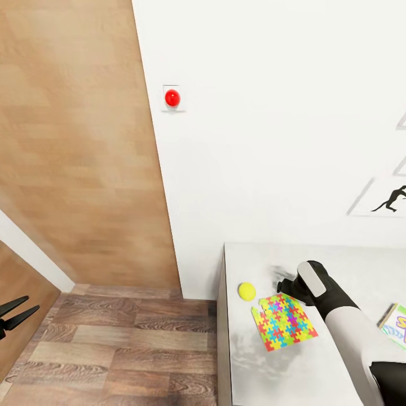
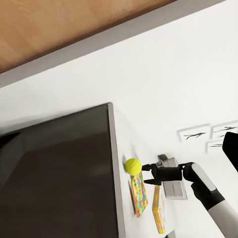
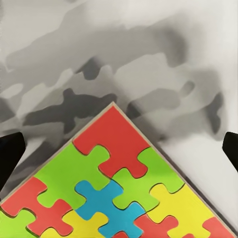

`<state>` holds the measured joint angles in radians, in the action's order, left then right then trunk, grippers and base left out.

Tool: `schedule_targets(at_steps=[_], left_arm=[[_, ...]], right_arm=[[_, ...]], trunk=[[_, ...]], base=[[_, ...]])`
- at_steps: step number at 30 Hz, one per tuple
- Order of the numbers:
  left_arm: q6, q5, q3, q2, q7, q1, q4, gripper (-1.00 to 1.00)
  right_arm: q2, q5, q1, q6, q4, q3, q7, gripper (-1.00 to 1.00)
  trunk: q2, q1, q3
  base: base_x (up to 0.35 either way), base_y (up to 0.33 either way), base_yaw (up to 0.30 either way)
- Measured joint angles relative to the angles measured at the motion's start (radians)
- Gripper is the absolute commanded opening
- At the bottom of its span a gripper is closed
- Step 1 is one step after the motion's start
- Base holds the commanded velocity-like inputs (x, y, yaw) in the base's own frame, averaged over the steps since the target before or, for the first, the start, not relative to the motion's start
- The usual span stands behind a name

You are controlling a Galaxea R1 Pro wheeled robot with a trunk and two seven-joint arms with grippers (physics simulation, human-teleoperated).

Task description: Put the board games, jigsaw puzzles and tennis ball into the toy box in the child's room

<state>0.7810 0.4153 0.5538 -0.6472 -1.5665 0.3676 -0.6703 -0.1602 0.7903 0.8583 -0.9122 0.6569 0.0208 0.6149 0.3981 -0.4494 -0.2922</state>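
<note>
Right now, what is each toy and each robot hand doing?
jigsaw puzzle: flat on the table, one corner under the right hand.
tennis ball: resting on the table beside the puzzle, not held.
board game: lying at the picture's edge, mostly cut off.
right hand: open above the puzzle corner, holding nothing.
left hand: open, over the floor, empty.
</note>
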Motion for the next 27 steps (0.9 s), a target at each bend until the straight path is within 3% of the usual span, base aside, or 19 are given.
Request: schedule_targets(at_steps=[27], left_arm=[[0.000, 0.000, 0.000, 0.000, 0.000, 0.001, 0.000, 1.00]], right_arm=[[0.003, 0.000, 0.000, 0.000, 0.000, 0.000, -0.001, 1.00]], trunk=[[0.000, 0.000, 0.000]], base=[[-0.030, 0.012, 0.000]])
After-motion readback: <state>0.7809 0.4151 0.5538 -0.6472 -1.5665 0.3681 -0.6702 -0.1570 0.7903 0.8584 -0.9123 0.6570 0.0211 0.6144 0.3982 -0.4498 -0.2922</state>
